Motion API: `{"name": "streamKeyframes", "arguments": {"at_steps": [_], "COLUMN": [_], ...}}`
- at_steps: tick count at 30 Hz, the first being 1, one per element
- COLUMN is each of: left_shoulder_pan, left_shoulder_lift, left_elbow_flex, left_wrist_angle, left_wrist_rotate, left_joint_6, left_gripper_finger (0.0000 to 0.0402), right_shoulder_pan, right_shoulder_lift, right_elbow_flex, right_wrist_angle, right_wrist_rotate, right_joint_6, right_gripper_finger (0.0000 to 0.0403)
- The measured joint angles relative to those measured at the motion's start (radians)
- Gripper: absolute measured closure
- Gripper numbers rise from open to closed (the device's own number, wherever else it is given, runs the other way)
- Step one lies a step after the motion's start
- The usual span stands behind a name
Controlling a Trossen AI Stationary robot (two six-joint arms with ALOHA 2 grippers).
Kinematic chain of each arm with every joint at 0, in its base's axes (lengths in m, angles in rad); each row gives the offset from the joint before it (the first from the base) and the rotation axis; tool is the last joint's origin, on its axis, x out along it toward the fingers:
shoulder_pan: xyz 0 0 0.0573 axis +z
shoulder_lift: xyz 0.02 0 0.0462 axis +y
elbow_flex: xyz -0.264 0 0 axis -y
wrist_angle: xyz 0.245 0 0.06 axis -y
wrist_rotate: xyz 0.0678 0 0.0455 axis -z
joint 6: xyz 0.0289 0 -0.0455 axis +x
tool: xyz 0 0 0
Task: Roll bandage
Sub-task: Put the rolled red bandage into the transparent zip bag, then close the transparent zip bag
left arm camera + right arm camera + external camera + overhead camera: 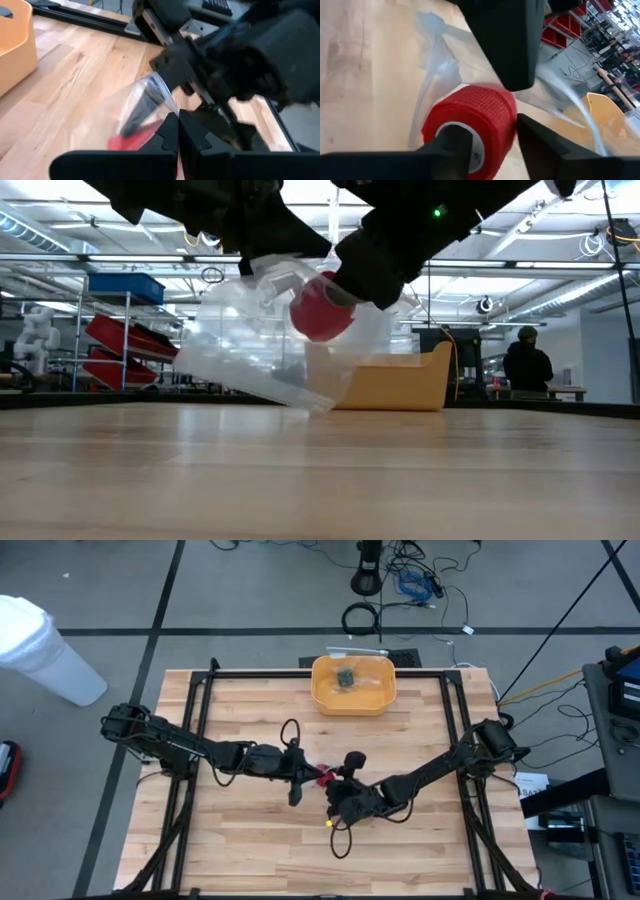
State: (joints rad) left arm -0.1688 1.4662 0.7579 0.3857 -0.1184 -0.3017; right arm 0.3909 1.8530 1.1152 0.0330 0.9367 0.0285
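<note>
bandage [470, 117]: red roll, pale core showing | axis lying about level | sitting in clear bag [240, 345] above table mid | right gripper [492, 142] fingers straddling roll, grip unclear | left gripper [178, 131] pinching bag, clenched

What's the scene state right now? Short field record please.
held item: red rolled fabric bandage, lifted off the table
wrapper: clear crinkled plastic bag around the roll, hanging above the wooden table
left pincer: shut, pinching the bag
right pincer: fingers either side of the roll, grip uncertain
background: yellow plastic bin at the far table edge
</note>
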Motion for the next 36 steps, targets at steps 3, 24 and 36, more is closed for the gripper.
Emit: {"name": "streamKeyframes", "arguments": {"at_steps": [3, 24, 36], "left_shoulder_pan": [0.000, -0.008, -0.001], "left_shoulder_lift": [0.000, -0.018, -0.022], "left_elbow_flex": [0.000, 0.020, 0.020], "left_wrist_angle": [-0.022, -0.040, -0.051], "left_wrist_rotate": [0.015, 0.152, 0.105], "left_joint_6": [0.027, 0.103, 0.153], "left_gripper_finger": [0.0402, 0.0402, 0.0401], "right_shoulder_pan": [0.020, 0.064, 0.101], "right_shoulder_lift": [-0.011, -0.098, -0.197], "right_elbow_flex": [0.000, 0.000, 0.000], "right_wrist_angle": [-0.015, -0.180, -0.190], "right_wrist_rotate": [0.001, -0.024, -0.007], "right_joint_6": [0.012, 0.142, 0.145], "right_gripper_finger": [0.0242, 0.0177, 0.0177]}}
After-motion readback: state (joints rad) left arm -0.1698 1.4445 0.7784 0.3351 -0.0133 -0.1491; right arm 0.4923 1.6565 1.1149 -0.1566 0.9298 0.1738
